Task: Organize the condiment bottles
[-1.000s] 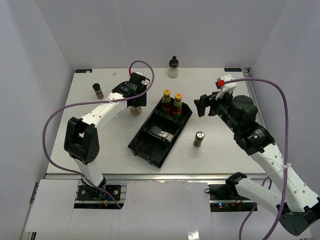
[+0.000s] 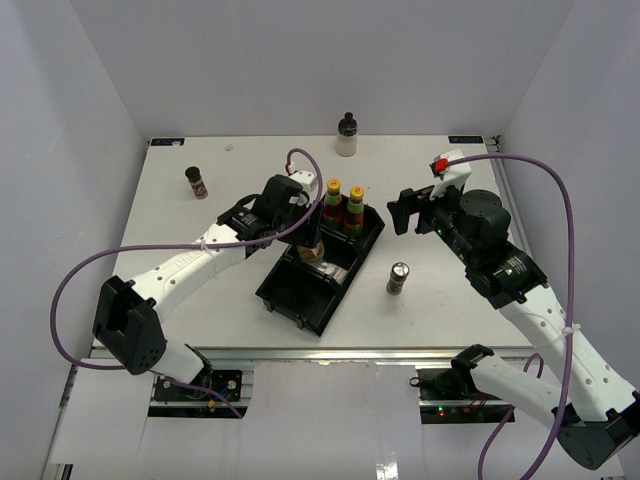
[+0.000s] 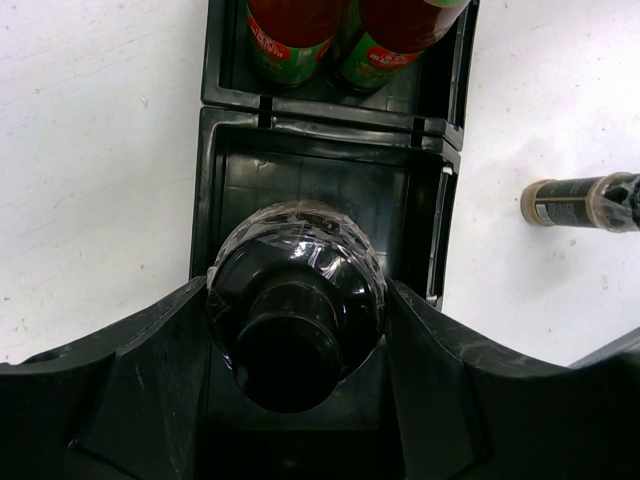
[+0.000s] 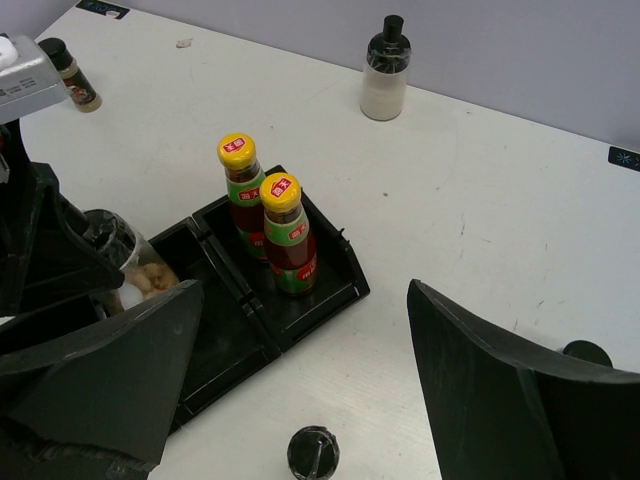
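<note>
My left gripper is shut on a clear jar with a black lid, held over the middle compartment of the black tray. Whether the jar rests on the tray floor I cannot tell. Two red-sauce bottles with yellow caps stand upright in the tray's far compartment. A silver-lidded dark jar stands on the table right of the tray. My right gripper hangs open above the table, right of the tray, holding nothing.
A cream-bodied bottle with a black top stands at the back edge. A small dark jar stands at the far left. The tray's near compartment holds nothing. White walls close in the table on three sides.
The left arm has swung right, carrying the jar from the table left of the tray to over the tray's middle compartment. The right arm has stayed still.
</note>
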`<action>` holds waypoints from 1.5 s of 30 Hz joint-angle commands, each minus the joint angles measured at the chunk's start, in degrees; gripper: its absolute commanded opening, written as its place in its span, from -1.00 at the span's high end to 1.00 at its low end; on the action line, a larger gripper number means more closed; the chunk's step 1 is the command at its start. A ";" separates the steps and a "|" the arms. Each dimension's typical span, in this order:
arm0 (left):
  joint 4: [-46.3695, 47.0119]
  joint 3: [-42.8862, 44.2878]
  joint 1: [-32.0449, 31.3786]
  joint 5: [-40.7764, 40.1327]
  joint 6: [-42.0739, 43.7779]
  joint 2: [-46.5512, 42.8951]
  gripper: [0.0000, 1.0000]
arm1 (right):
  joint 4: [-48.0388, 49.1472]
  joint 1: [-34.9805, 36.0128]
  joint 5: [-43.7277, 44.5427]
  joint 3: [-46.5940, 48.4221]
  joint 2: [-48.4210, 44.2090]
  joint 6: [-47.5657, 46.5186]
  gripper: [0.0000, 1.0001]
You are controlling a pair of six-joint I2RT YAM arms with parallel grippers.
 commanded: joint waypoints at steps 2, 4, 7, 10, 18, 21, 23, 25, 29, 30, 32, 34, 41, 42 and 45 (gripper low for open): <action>7.83 -1.62 -0.35 -2.01 0.49 1.13 1.00 | 1.64 0.12 1.64 0.56 -0.14 -0.69 -0.79; 9.70 -2.53 -0.35 -3.09 0.57 2.22 1.00 | 1.86 0.14 1.88 0.35 -0.16 -0.98 -0.79; 11.04 -3.09 -0.35 -3.94 0.58 3.79 1.00 | 2.18 0.20 1.98 0.12 0.04 -1.12 -0.79; 11.52 -2.90 -0.35 -5.11 0.75 5.47 0.96 | 2.41 0.12 2.03 -0.15 0.13 -1.21 -0.79; 12.50 -2.92 -0.53 -5.16 0.66 9.62 0.33 | 3.22 0.12 2.43 -2.07 -0.31 -1.30 -0.79; 11.92 -2.83 -0.61 -5.51 0.13 10.32 -0.04 | 3.22 0.21 2.62 -2.16 -0.42 -1.49 -0.79; 11.34 -2.79 -0.61 -5.81 -0.17 10.25 -0.30 | 3.26 0.17 2.73 -2.16 -0.56 -1.60 -0.80; 10.81 -2.51 -0.61 -6.09 -0.45 9.76 -0.39 | 3.31 0.12 2.78 -2.16 -0.59 -1.64 -0.79; 8.67 -0.80 -0.61 -6.51 -0.92 8.24 -0.67 | 3.57 0.21 2.79 -2.67 -0.49 -1.61 -0.79; 7.57 -0.08 -0.61 -6.59 -0.93 8.02 -0.68 | 3.57 0.21 2.69 -2.77 -0.48 -1.56 -0.79; 6.13 1.55 -0.61 -7.31 -0.87 7.41 -0.71 | 3.57 0.14 2.47 -2.91 -0.31 -1.49 -0.79; 4.94 3.35 -0.61 -7.52 -0.29 6.59 -0.75 | 3.57 0.19 2.53 -3.04 -0.49 -1.48 -0.79; -3.65 14.03 0.14 -11.76 0.57 4.40 -0.75 | 3.52 0.15 3.04 -3.25 -0.93 -2.00 -0.80; -5.32 15.76 0.80 -12.95 0.57 4.37 -0.75 | 3.57 0.20 3.03 -3.30 -0.93 -2.00 -0.80; -8.05 21.41 6.93 -14.68 -0.01 5.37 -0.74 | 3.60 0.19 2.49 -3.39 -0.94 -2.00 -0.80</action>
